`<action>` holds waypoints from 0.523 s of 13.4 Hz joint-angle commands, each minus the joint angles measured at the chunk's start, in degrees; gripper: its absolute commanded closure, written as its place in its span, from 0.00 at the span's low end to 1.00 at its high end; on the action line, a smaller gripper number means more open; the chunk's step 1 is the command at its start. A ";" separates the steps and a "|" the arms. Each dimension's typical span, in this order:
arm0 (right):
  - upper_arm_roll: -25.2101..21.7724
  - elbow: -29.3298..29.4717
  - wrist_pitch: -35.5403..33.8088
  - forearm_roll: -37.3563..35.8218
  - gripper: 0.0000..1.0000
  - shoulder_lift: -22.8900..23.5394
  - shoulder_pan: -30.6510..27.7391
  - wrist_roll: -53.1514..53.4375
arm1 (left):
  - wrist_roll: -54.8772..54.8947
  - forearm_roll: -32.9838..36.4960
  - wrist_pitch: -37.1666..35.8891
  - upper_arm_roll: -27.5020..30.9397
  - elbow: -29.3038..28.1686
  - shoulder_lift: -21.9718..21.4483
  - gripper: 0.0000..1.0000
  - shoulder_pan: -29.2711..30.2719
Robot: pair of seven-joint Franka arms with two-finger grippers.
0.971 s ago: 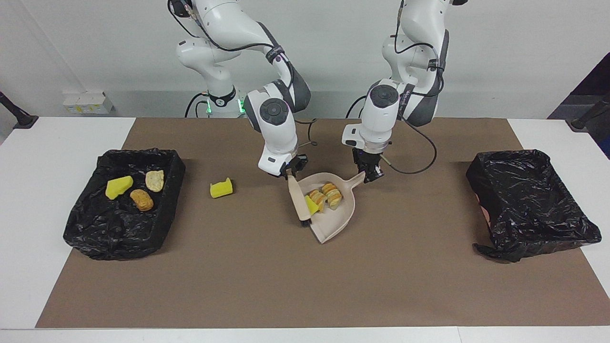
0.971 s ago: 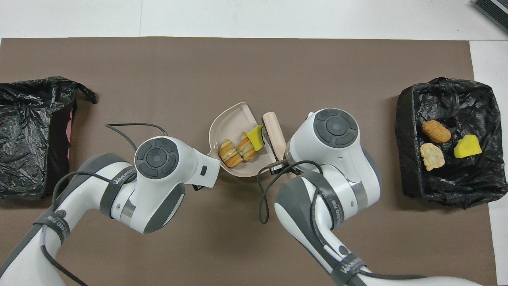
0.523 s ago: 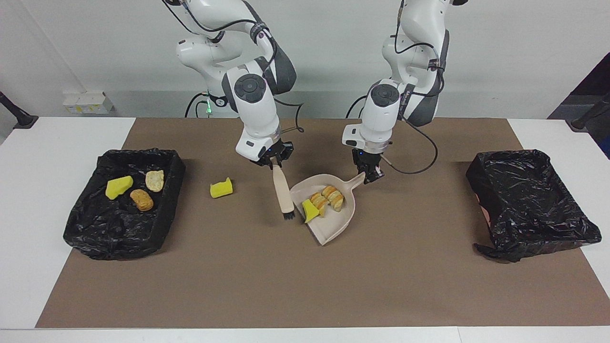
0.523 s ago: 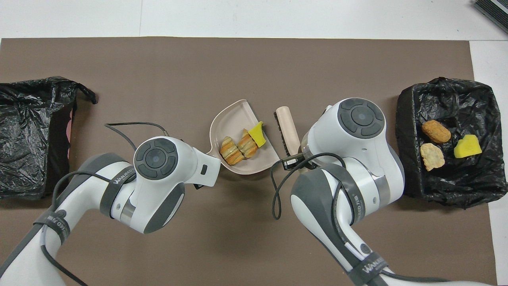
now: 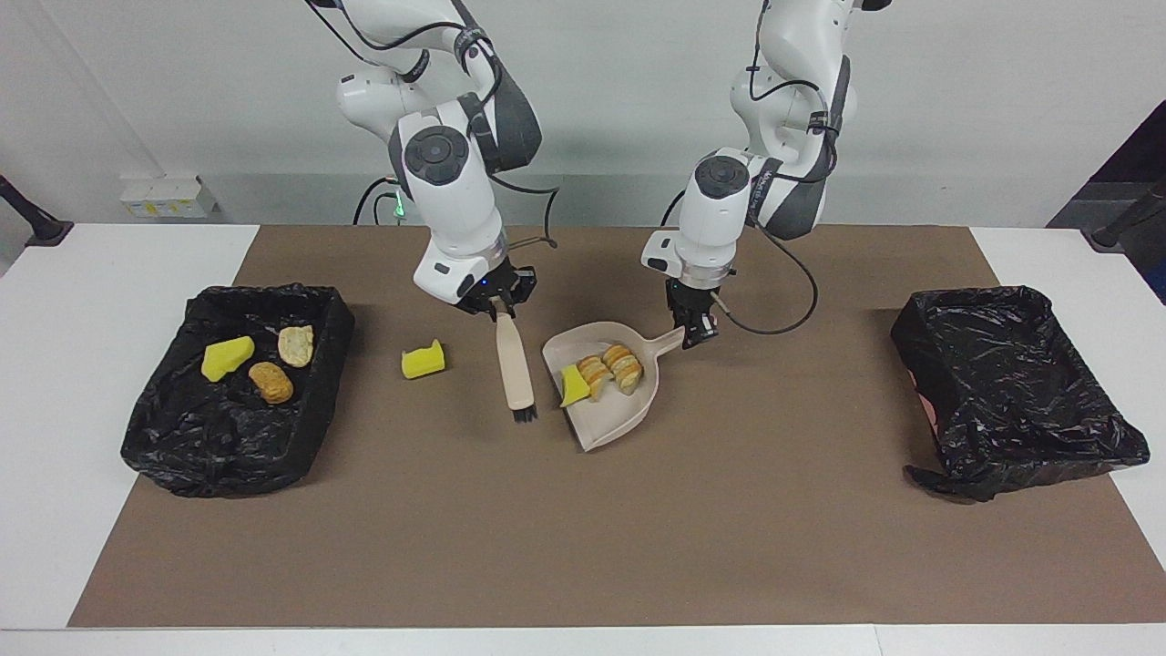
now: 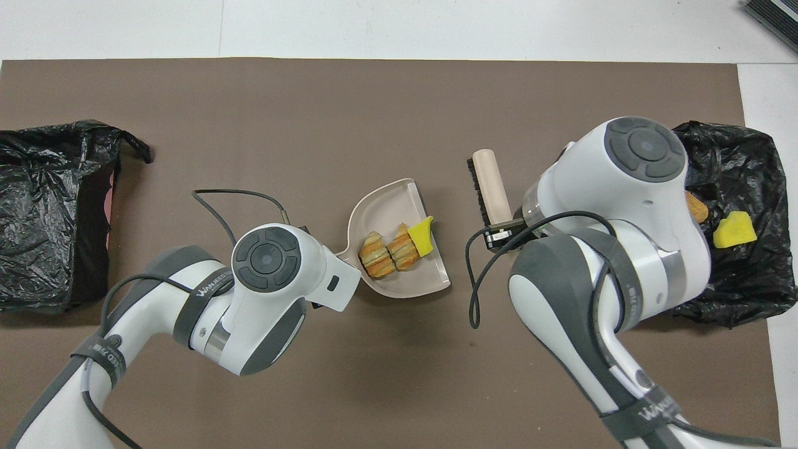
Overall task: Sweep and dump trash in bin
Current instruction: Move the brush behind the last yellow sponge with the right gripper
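Observation:
My left gripper [image 5: 694,332] is shut on the handle of the beige dustpan [image 5: 612,421]. In the pan lie two croissant pieces [image 5: 612,366] and a yellow chunk [image 5: 574,387], also seen from overhead as croissant pieces [image 6: 389,254] and a yellow chunk [image 6: 422,236]. My right gripper [image 5: 498,310] is shut on the brush [image 5: 516,364], whose bristles point down beside the pan's mouth. Another yellow chunk [image 5: 424,361] lies on the mat between the brush and the bin [image 5: 182,456] at the right arm's end. That bin holds a yellow chunk [image 5: 228,357] and two bread pieces [image 5: 282,364].
A second black-lined bin [image 5: 1011,383] stands at the left arm's end of the brown mat [image 5: 583,547]. From overhead, the right arm covers part of the filled bin [image 6: 748,174] and the loose chunk. A cable loops from each wrist.
The right gripper lifted the brush out of the pan and carried it toward the right arm's end. The left gripper shifted the loaded dustpan the same way, a shorter distance.

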 commanded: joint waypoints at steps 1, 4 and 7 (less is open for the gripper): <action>0.25 -3.65 -1.28 -3.23 1.00 -2.32 -3.60 -2.26 | 1.54 0.28 -4.72 0.61 -0.16 -1.74 1.00 -3.24; 0.25 -8.49 0.91 -9.99 1.00 -4.52 -9.04 -7.86 | 0.23 0.19 -5.88 0.53 -0.24 -2.00 1.00 -3.51; 0.25 -15.50 1.18 -15.63 1.00 -8.55 -10.56 -7.72 | -2.67 0.02 -5.87 0.35 -0.51 -2.70 1.00 -6.48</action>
